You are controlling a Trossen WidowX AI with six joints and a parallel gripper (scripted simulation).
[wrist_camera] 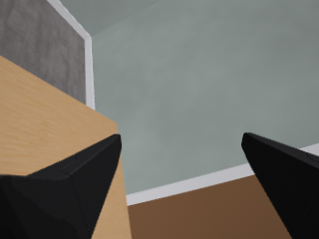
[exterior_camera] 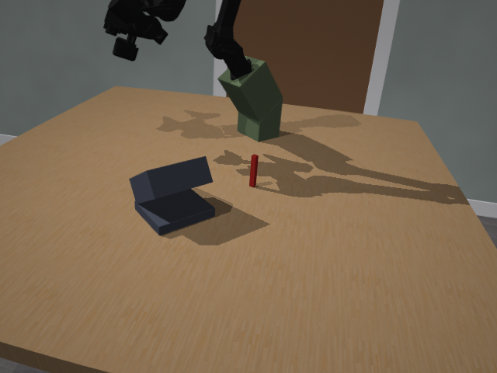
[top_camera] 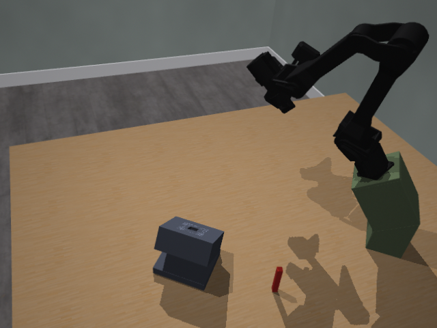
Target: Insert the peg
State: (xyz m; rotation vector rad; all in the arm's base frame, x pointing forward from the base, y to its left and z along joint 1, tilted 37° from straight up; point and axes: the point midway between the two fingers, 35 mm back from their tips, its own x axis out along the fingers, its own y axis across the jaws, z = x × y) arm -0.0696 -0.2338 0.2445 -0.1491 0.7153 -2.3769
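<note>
A small red peg [top_camera: 276,279] stands upright on the wooden table, to the right of the dark blue block; it also shows in the exterior view [exterior_camera: 253,170]. The dark blue block [top_camera: 188,251] has a sloped top panel with a small dark rectangular hole [top_camera: 192,229]. In the exterior view the block [exterior_camera: 172,193] shows its back side and the hole is hidden. My gripper [top_camera: 263,76] is high above the far side of the table, far from both, open and empty. In the wrist view the two fingers stand wide apart with only wall and table edge between them.
The arm stands on a green pedestal [top_camera: 388,204] at the right side of the table in the top view, and at the middle of the far side in the exterior view [exterior_camera: 252,100]. Arm shadows fall on the table around the peg. A brown door is behind the pedestal.
</note>
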